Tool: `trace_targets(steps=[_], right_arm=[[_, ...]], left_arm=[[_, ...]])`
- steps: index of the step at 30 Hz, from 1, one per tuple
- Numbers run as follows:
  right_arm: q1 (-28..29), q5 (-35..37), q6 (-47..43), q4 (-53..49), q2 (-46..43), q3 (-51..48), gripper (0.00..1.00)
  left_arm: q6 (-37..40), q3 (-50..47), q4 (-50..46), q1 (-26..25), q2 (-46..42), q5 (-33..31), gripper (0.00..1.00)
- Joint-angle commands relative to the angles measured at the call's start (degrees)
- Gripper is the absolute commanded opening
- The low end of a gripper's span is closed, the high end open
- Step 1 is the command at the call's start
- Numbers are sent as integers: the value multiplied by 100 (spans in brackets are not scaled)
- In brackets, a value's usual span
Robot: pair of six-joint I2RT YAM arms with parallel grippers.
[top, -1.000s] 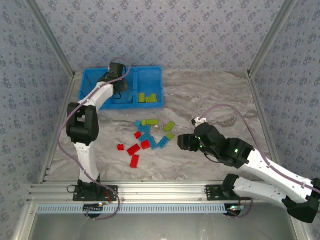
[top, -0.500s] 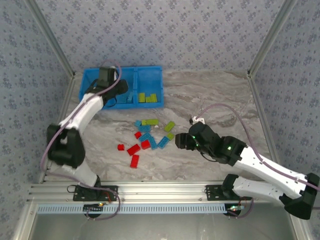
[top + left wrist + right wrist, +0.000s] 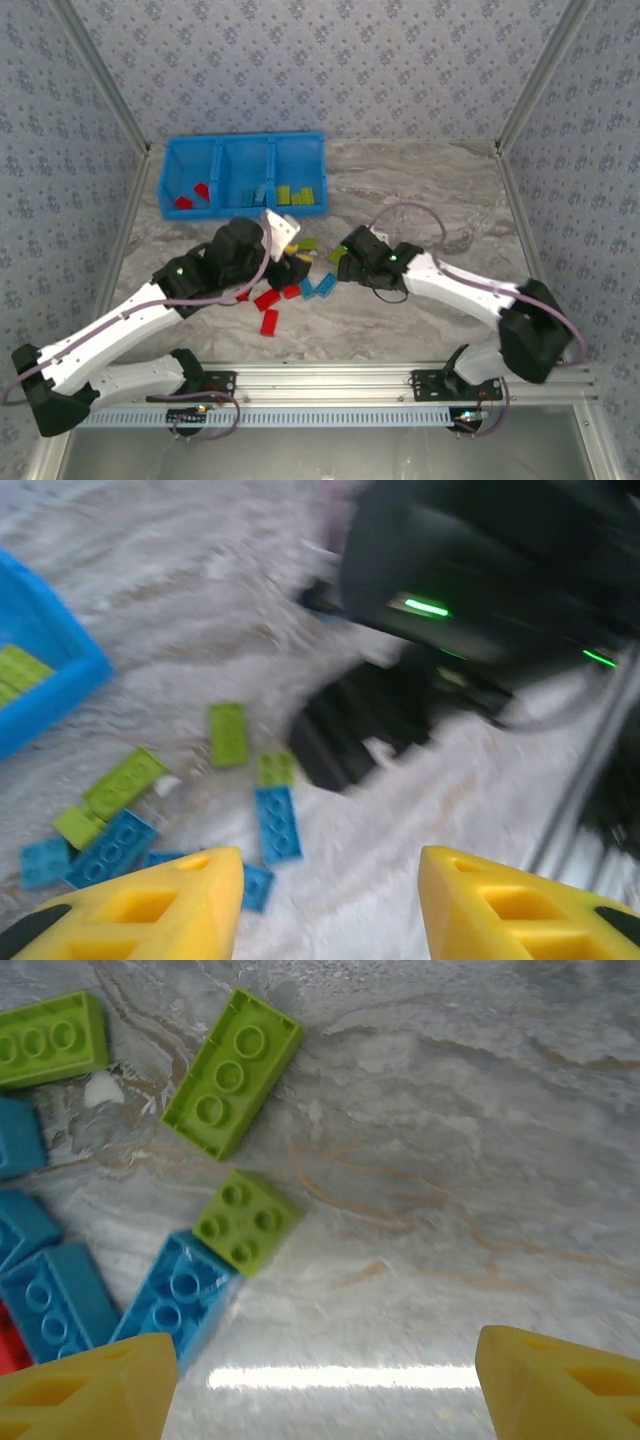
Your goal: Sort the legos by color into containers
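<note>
The containers are three joined blue bins [image 3: 240,160] at the back left; red legos [image 3: 190,195] lie in the left bin, blue ones [image 3: 258,193] in the middle and green ones [image 3: 295,193] in the right. Loose legos lie mid-table: red [image 3: 265,298], blue [image 3: 308,289], green [image 3: 308,243]. My left gripper [image 3: 293,262] [image 3: 330,900] hangs open and empty over the pile, above a blue brick [image 3: 277,823]. My right gripper [image 3: 340,268] [image 3: 325,1390] is open just right of the pile, close to a small green brick [image 3: 248,1220] and a blue brick [image 3: 180,1295].
The two gripper heads face each other closely over the pile; the right one's black body [image 3: 480,560] looms in the left wrist view. A long green brick [image 3: 232,1072] lies beyond the small one. The bin corner [image 3: 40,710] is to the left.
My left arm has swung from the bins down to the loose pile at mid-table. My right gripper has come down at the pile's right edge.
</note>
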Motion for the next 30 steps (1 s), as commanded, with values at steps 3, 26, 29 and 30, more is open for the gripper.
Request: trace_targets(steps=[3, 26, 29, 30], right_arm=[[-147, 223, 209, 104, 1036, 964, 83], [-580, 412, 79, -125, 2387, 1939, 29], [-606, 601, -292, -224, 1873, 2018, 25], [-582, 624, -469, -196, 1728, 2055, 25]], left_arm=[[645, 115, -1268, -503, -251, 30, 60], [175, -198, -1874, -673, -1149, -1420, 99], [323, -296, -1879, -671, -1411, -1630, 99], [333, -353, -1836, -671, -1486, -1744, 99]])
